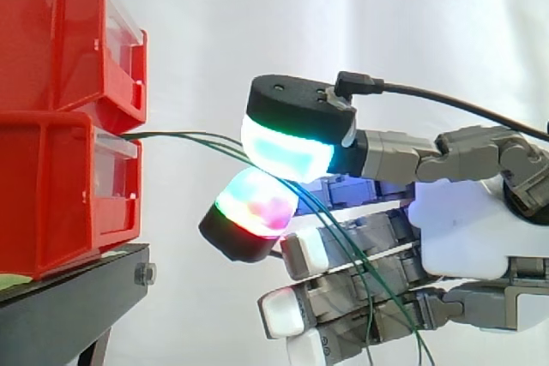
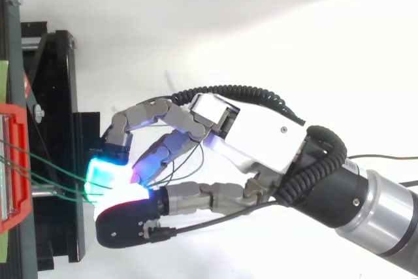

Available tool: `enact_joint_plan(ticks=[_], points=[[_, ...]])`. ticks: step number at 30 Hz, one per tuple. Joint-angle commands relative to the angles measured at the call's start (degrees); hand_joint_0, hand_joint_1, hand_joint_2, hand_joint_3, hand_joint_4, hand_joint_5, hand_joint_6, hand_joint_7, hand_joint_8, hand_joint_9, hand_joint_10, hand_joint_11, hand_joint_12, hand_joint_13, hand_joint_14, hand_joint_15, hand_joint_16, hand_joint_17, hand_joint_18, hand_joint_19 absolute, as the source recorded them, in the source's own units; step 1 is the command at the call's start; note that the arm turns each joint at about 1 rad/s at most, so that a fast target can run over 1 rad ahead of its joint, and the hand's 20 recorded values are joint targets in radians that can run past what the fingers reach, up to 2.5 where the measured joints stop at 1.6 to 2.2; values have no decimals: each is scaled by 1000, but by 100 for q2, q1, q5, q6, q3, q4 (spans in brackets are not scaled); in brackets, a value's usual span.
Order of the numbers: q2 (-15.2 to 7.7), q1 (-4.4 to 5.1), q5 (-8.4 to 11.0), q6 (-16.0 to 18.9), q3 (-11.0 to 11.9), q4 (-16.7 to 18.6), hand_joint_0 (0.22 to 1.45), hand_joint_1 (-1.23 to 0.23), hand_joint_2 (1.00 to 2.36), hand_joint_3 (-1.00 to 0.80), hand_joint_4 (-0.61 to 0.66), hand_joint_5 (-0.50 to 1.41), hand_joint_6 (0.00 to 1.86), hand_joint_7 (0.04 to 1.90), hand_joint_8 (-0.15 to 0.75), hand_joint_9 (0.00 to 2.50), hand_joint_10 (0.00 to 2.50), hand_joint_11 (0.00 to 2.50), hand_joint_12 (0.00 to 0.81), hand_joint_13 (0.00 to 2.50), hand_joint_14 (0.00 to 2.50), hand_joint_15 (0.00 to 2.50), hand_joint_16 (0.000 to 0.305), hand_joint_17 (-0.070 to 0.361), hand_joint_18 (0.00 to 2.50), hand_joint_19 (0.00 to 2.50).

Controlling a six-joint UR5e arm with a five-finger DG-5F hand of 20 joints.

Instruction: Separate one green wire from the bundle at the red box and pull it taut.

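- Robot hand (image 1: 463, 229) reaches level toward the stacked red bins (image 1: 51, 195), palm on edge. Two glowing pads (image 1: 287, 152) are closed in a pinch on the green wires (image 1: 184, 136), and the other fingers are stretched forward beneath.
- Ahead of the fingertips, the bins sit on a black stand (image 1: 69, 306). Their front edges are near the pads but apart from them.
- From the seam between the two bins, the green wires cross that open gap in a shallow arc to the pinch. From above they fan slightly from the bin's edge (image 2: 13, 161) to the pads.
- Behind the pinch, the wires trail slack, down across the lower fingers.
- Above and below the hand, open room lies before the white curtain (image 1: 343, 15).
- Farthest from the bins, the arm (image 2: 379, 217) enters behind the wrist.
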Motion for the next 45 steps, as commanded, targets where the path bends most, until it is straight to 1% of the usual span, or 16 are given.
enact_joint_plan(ticks=[1,3,8,10,15,16,17,19,21,25,26,31,34,40,42,45], points=[[0,-2,0,0,0,-23,748,-833,1002,-472,-31,-200,909,1017,280,1156,23,953,339,1027,19,529,45,102,846,362],[0,-2,0,0,0,-23,760,-824,1000,-500,-20,-201,909,1018,276,1156,22,953,337,1026,19,522,45,101,844,364],[0,6,9,0,0,-23,689,-803,1000,-500,71,-194,899,1008,273,1166,22,944,337,1031,19,534,45,101,843,376],[0,15,9,0,9,-23,586,-726,1000,-500,101,-189,897,1012,277,1194,21,936,346,1052,19,536,45,102,857,397],[0,15,9,0,0,-23,489,-583,1000,-500,136,-184,891,996,306,1236,17,939,380,1096,18,532,52,117,920,391],[0,15,9,0,9,-23,486,-570,1000,-500,138,-184,890,996,309,1237,21,936,383,1097,19,529,52,118,924,389],[0,15,9,0,0,-23,482,-500,1000,-500,141,-183,888,994,315,1247,20,931,391,1111,17,529,53,120,933,396],[0,15,0,0,0,-23,501,-478,1000,-500,138,-184,885,1002,310,1250,20,933,383,1107,17,532,52,118,933,404],[0,15,0,0,9,-23,586,-443,1000,-500,113,-185,877,1035,293,1249,21,944,369,1098,18,545,48,108,905,438],[0,15,0,0,9,-23,612,-494,1009,-396,102,-182,876,1062,294,1252,24,947,366,1101,20,546,48,107,904,438],[0,15,0,0,9,-23,604,-533,1014,-311,91,-183,878,1065,296,1238,23,949,371,1101,19,548,48,108,906,440],[0,15,0,9,9,-23,603,-637,1017,-198,115,-190,887,1049,306,1197,22,950,381,1091,18,541,50,113,914,423],[0,15,9,0,9,-23,614,-709,1019,-195,120,-197,889,1053,304,1180,22,951,369,1072,19,550,49,111,896,432],[0,15,9,0,9,-23,634,-756,1016,-255,116,-206,894,1026,294,1143,21,966,364,1060,21,552,49,110,886,432],[0,15,9,0,9,-23,636,-757,1014,-308,122,-208,895,1011,293,1143,21,952,360,1060,21,551,49,110,884,430],[0,15,9,9,9,-23,617,-697,1010,-380,130,-207,896,1000,286,1143,21,943,360,1066,19,550,49,109,886,432]])
